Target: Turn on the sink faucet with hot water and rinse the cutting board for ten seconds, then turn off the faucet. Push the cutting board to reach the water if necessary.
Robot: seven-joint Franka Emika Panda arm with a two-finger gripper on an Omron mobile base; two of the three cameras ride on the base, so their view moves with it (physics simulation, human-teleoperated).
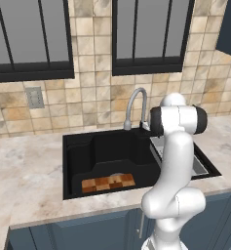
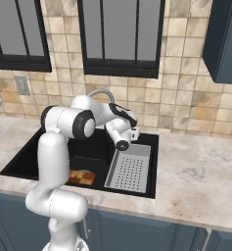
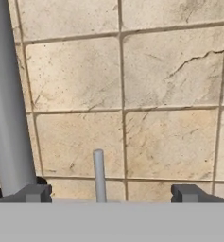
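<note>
The end effector (image 3: 111,193) is seen spread wide, nothing gripped, the faucet lever (image 3: 99,175) standing between its fingertips with free room either side. The sink faucet (image 1: 135,105) rises at the sink (image 1: 78,151) rear edge. The cutting board (image 1: 108,183) lies against the front wall, partly hidden in the right base view.

You see the cutting board (image 2: 81,177) half hidden behind the arm in the right base view, and the sink faucet (image 3: 7,99) cut off by the hand view's top edge.
</note>
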